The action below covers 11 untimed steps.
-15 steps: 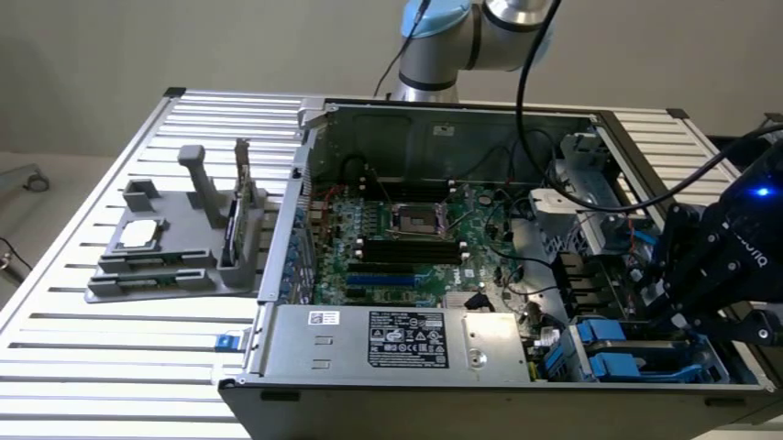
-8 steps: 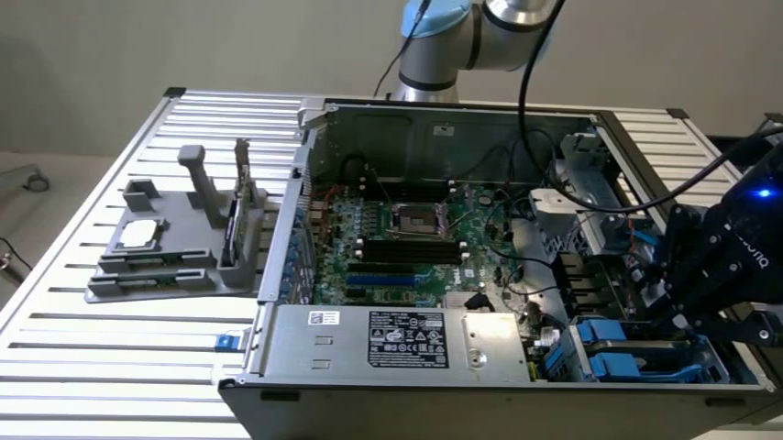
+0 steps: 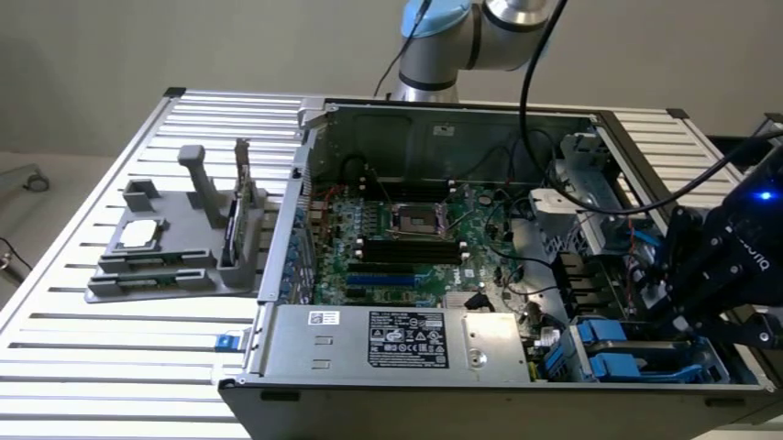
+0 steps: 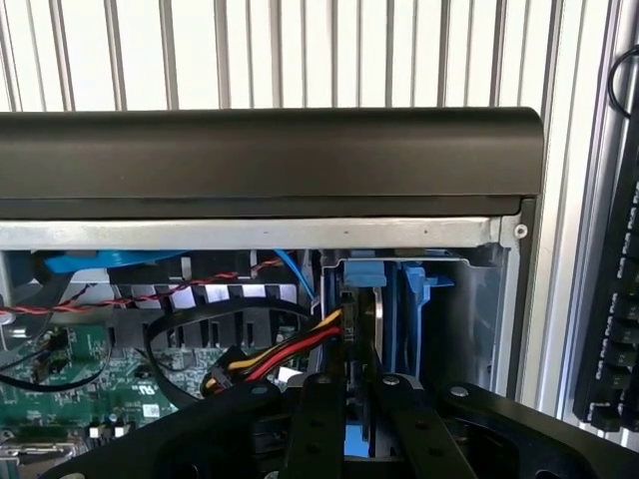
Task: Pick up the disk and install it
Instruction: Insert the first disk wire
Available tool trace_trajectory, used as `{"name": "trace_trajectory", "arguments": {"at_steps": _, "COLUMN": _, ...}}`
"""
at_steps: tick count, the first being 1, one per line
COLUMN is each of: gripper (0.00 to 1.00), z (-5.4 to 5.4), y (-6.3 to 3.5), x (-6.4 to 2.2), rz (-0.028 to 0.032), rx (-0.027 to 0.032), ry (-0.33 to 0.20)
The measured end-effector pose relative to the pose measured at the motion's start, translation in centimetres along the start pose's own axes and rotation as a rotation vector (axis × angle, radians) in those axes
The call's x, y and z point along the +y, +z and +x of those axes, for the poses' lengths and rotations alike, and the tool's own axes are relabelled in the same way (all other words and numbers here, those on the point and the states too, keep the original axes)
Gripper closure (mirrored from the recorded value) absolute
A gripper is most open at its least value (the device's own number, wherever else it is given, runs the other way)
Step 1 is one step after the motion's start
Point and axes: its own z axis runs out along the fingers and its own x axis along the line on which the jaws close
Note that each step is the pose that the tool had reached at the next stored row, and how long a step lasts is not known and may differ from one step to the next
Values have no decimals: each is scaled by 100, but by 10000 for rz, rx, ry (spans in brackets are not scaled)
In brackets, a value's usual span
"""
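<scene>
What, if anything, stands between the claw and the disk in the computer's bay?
Nothing visible stands between them: the claw is right at the blue-framed disk, which stands on edge in its slot. A yellow, red and black cable bundle runs up close beside the disk.

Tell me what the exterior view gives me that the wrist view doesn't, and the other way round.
Exterior alone: the whole open computer case on the slatted table, the grey parts holder beside it, the CPU socket and the power supply.
Wrist alone: the disk standing on edge in its blue carrier, right ahead of the gripper, and a keyboard.
Both: blue drive bays, motherboard, cables.
</scene>
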Motion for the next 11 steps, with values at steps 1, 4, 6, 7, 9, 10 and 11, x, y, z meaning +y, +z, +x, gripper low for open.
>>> {"name": "trace_trajectory", "arguments": {"at_steps": 1, "gripper": 83, "z": -5, "y": 4, "x": 1, "rz": 1, "rx": 2, "ry": 8}}
{"name": "trace_trajectory", "arguments": {"at_steps": 4, "gripper": 83, "z": -18, "y": 12, "x": 2, "rz": 9, "rx": 4, "ry": 36}}
{"name": "trace_trajectory", "arguments": {"at_steps": 6, "gripper": 83, "z": -18, "y": 12, "x": 2, "rz": 16, "rx": 6, "ry": 63}}
{"name": "trace_trajectory", "arguments": {"at_steps": 7, "gripper": 83, "z": -19, "y": 12, "x": 2, "rz": 19, "rx": 8, "ry": 73}}
{"name": "trace_trajectory", "arguments": {"at_steps": 9, "gripper": 83, "z": -18, "y": 12, "x": 3, "rz": 28, "rx": 9, "ry": 93}}
{"name": "trace_trajectory", "arguments": {"at_steps": 10, "gripper": 83, "z": -18, "y": 11, "x": 3, "rz": 31, "rx": 10, "ry": 101}}
{"name": "trace_trajectory", "arguments": {"at_steps": 11, "gripper": 83, "z": -19, "y": 10, "x": 3, "rz": 36, "rx": 12, "ry": 110}}
